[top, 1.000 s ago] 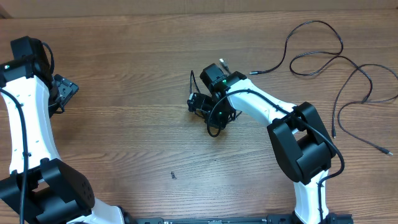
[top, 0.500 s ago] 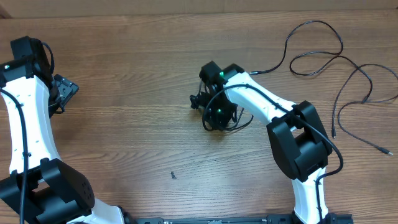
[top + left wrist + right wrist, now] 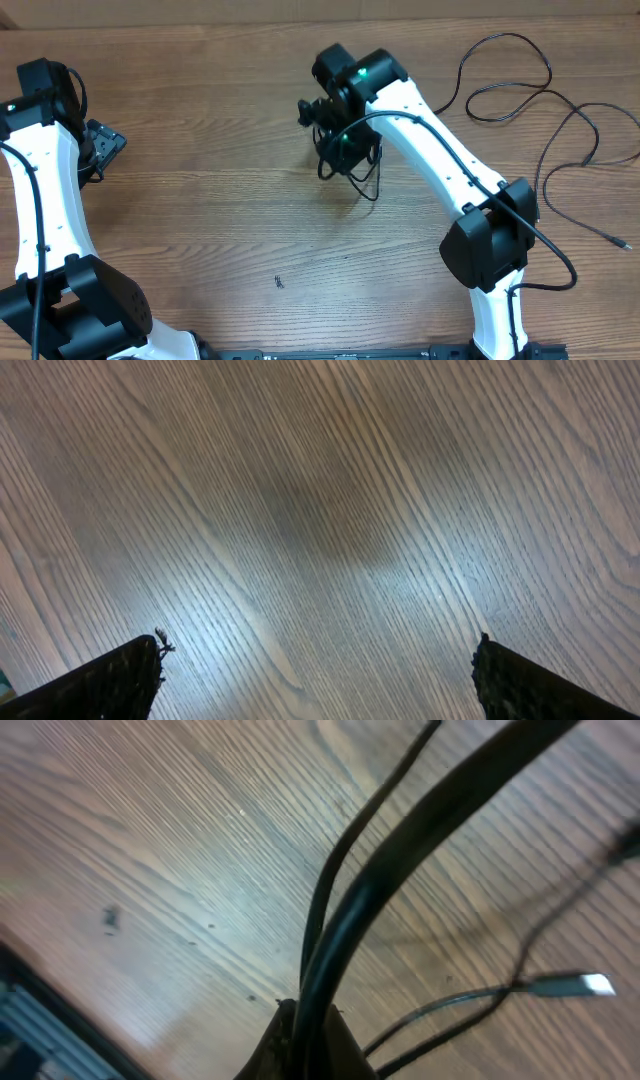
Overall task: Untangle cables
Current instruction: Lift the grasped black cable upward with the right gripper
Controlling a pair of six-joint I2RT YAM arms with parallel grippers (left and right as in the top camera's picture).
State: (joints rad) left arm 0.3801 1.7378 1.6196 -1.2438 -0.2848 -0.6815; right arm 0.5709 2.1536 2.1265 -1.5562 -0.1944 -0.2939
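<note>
Where right gripper (image 3: 335, 152) hangs: tabletop (image 3: 220, 230) far middle, jaws pinched on cable (image 3: 400, 830)
left gripper (image 3: 105, 145): left edge, jaws spread wide, empty
other cables (image 3: 510, 90): far right corner

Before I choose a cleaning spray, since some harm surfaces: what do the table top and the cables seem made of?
Table top: wood or wood-look laminate; brown grain lines, soft sheen under glare. Cables: probably plastic or rubber jackets; smooth, black, slightly glossy. Plug tip: looks like bare metal, bright and silvery.

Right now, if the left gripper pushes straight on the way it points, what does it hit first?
The bare wooden table; the open left gripper frames nothing else in its wrist view. Depth unclear.
</note>
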